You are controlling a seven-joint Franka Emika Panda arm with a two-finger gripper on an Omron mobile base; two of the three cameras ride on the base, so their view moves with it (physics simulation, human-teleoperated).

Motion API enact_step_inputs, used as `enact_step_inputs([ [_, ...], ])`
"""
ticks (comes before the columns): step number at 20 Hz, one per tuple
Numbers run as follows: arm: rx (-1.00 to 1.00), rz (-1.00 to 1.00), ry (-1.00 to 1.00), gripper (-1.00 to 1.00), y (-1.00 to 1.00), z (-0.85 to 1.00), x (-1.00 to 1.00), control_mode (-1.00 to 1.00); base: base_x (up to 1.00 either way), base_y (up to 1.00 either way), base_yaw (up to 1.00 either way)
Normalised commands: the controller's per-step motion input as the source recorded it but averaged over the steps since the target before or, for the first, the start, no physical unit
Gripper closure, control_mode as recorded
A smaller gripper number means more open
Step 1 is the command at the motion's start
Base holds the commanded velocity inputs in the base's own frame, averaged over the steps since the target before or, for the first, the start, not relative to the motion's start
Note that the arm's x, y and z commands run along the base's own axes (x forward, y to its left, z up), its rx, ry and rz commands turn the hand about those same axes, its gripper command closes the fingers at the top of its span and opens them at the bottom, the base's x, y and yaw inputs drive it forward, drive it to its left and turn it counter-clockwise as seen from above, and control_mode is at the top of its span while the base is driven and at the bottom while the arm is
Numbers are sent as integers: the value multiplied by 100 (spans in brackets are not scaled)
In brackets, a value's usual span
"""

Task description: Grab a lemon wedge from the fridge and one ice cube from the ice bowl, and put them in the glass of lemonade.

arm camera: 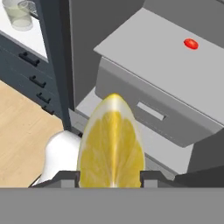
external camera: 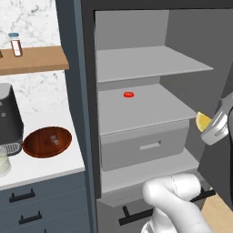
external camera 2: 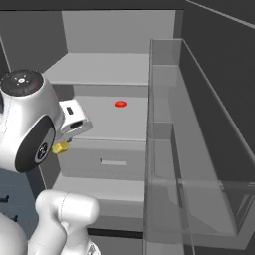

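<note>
- Between the fingertips in the hand view, I saw the lemon wedge (arm camera: 112,144) held with its cut face toward the camera; the jaws were clamped on it from both sides.
- From the left base view the gripper (external camera: 210,129) stood at the right edge, in front of the open fridge (external camera: 136,68), with the wedge showing as a yellow sliver at its tip, clear of the shelves.
- On the middle shelf (external camera: 150,107) a small flat red item (external camera: 129,94) lay alone; I left it out of my plan.
- I judged the first pick as done and the carry to the drink as the step in hand.
- Over on the counter (external camera: 50,166) to the left of the fridge sat the ice bowl (external camera: 47,141), with a pale ice cube (external camera: 54,140) inside it as far as I could tell at that size.
- Next to it, at the left edge of the frame, the glass of lemonade (external camera: 3,164) was only partly in frame; the hand view caught it far up in its corner.
- My next move, as I saw it, called for swinging left past the fridge wall, centring the wedge above the glass rim, then releasing.
- I reckoned the risk was clipping the fridge frame on the swing, or dropping the wedge beside the narrow glass.
</note>
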Motion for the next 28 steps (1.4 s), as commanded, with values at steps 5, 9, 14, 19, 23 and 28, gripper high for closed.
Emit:
enact_step_inputs([
  [5,-2,0,1,100,5,-6,-10,100,-35,15,0],
  [9,0,0,0,100,0,0,0,100,-100,88,0],
  [14,0,0,0,100,0,0,0,100,-68,100,-3],
  [19,0,0,0,100,0,0,0,100,41,100,-9],
  [23,0,0,0,100,0,0,0,100,92,87,0],
  [28,0,0,0,100,0,0,0,100,85,74,0],
])
